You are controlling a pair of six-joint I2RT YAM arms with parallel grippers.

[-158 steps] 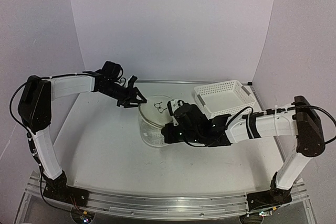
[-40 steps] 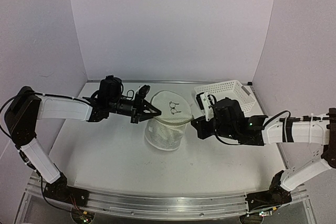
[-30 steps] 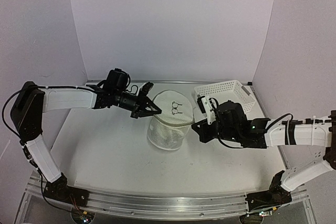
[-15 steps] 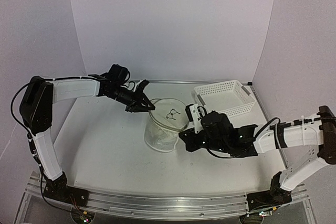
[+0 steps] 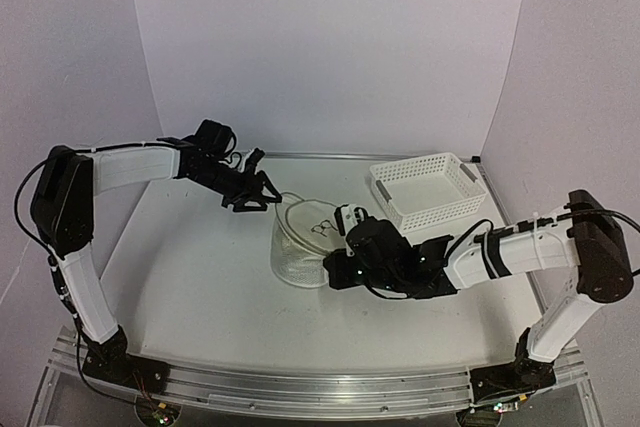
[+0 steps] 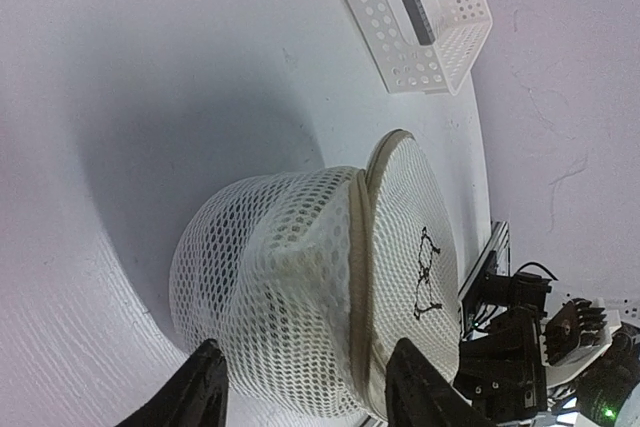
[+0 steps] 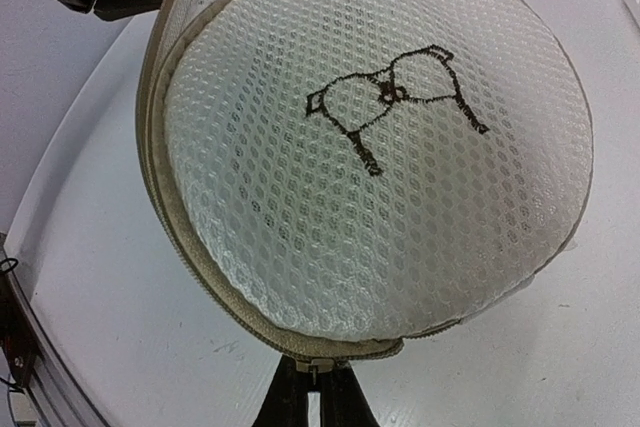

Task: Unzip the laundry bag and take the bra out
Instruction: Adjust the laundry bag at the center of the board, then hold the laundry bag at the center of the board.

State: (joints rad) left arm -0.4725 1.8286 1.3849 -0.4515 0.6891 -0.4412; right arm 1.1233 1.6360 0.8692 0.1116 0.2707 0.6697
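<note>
The laundry bag (image 5: 300, 247), a round white mesh drum with a beige zipper round its rim, stands mid-table, its flat face tilted toward the right arm. The face (image 7: 380, 147) carries a black bra pictogram. My right gripper (image 7: 316, 392) is shut on the zipper pull (image 7: 316, 368) at the lower edge of the face; in the top view it (image 5: 333, 265) sits against the bag's right front. My left gripper (image 5: 260, 193) is open and empty, apart from the bag at its upper left; its fingers (image 6: 200, 397) frame the bag (image 6: 290, 287). The bra is hidden.
A white perforated plastic basket (image 5: 425, 187) stands at the back right, also in the left wrist view (image 6: 425, 22). Purple walls close the back and sides. The right forearm lies low across the table right of the bag.
My right gripper has swung left and nearer around the bag's rim with the zipper pull. My left gripper let go of the bag's rim and drew back left. The bag's face tilted down.
</note>
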